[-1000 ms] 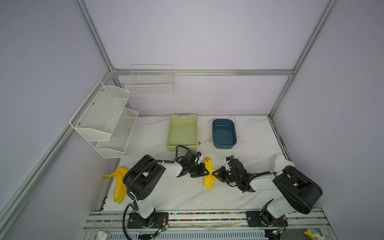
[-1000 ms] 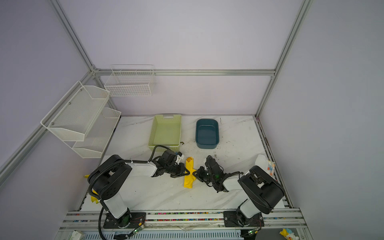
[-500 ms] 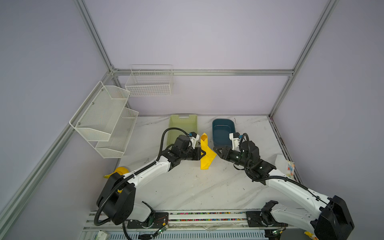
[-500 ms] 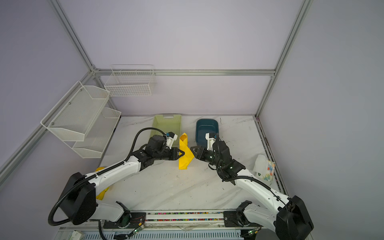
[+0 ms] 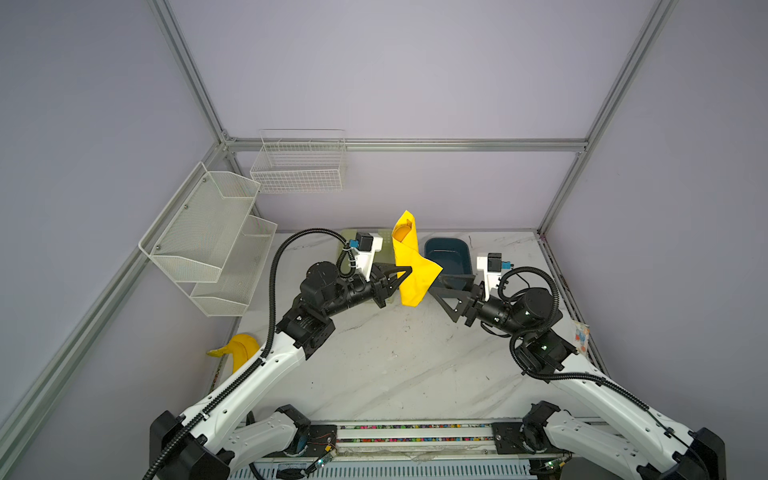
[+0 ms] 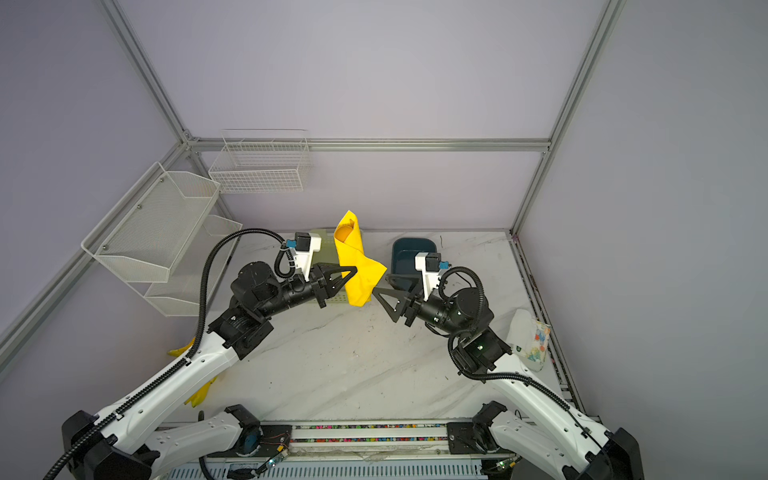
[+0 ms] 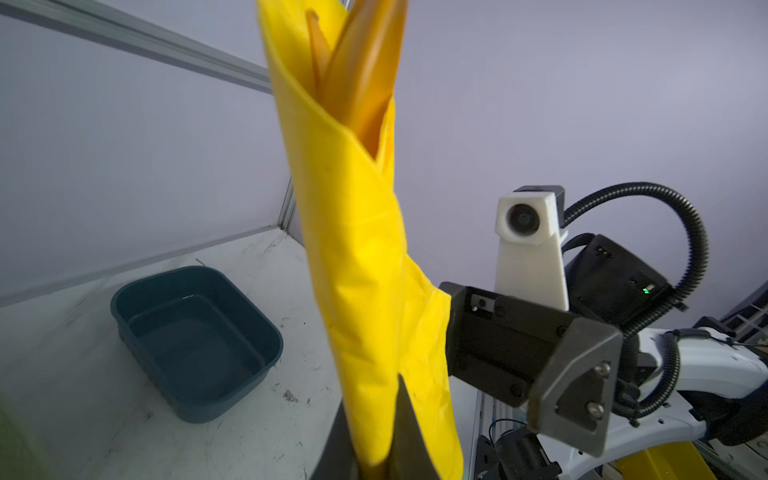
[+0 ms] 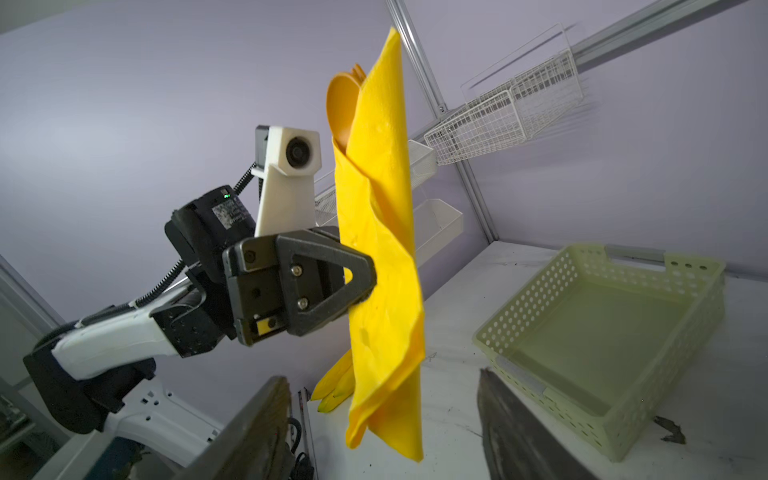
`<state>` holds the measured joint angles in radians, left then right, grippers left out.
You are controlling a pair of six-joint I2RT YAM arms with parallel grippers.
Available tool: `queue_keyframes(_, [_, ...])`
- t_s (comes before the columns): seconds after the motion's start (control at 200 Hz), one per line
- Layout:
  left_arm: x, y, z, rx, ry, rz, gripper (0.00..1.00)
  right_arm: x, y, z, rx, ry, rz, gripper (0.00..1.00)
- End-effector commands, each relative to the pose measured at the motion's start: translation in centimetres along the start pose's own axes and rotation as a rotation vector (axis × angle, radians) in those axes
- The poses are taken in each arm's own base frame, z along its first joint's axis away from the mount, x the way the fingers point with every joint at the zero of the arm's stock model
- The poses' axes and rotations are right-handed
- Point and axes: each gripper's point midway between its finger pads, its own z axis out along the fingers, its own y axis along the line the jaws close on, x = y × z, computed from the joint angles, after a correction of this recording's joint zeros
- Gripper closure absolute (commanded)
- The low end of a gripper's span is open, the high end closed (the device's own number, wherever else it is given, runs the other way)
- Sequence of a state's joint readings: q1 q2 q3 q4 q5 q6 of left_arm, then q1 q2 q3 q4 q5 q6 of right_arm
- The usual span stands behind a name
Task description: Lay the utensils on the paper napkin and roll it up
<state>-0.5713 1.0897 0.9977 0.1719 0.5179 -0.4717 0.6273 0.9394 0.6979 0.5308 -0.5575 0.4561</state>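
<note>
Holding the napkin (image 5: 409,266) rolled and upright in the air, off the table (image 5: 395,365), toward its far edge, in front of the green basket (image 8: 602,332) and the blue tub (image 7: 195,340). Pinching the roll about mid-height with the left gripper (image 5: 405,272), jaws pressed together on the paper. Hovering the right gripper (image 6: 380,286) just beside the roll, jaws spread wide and gripping nothing. One finger possibly brushing the loose flap in the left wrist view, hard to tell.

Risks from here:
- Slip-out. Carrying the utensils (image 7: 361,62) on end inside, spoon (image 8: 338,104) and fork (image 8: 358,70) poking out the top, lower end of the roll hanging slack and open. Relying on a single pinch through thin paper to clamp smooth handles. Any jolt or easing of the jaws probably dropping them out the bottom.
- Unrolling. Outer flap bulging toward the right gripper with nothing pinning it, likely peeling open under its own weight or on a swing.
- Snag. Right finger sitting that close to the flap, so possibly dragging the wrap open when moving sideways.
- Tear. Twisting or yanking at the pinch point likely ripping the paper.

Laying it down flat, seam underneath, looking safest.
</note>
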Motion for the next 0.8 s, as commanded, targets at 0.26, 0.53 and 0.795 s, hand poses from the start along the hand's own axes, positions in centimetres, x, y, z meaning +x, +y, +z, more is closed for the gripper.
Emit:
queue_keyframes(0.26, [-7.6,-5.7,-1.3,0.159,-0.153,0.138,1.00,-0.8,4.3,3.3,-0.244,-0.050,-0.254,0.18])
queue_keyframes(0.53, [-7.8,-5.7,-1.5,0.153,-0.159,0.133,1.00,-0.9,3.6,3.9,-0.225,-0.060,-0.251,0.34])
queue_keyframes(0.795, [-8.4,-6.5,-2.0,0.166,-0.172,0.142,1.00,-1.1,4.8,3.1,-0.265,-0.057,-0.231,0.54])
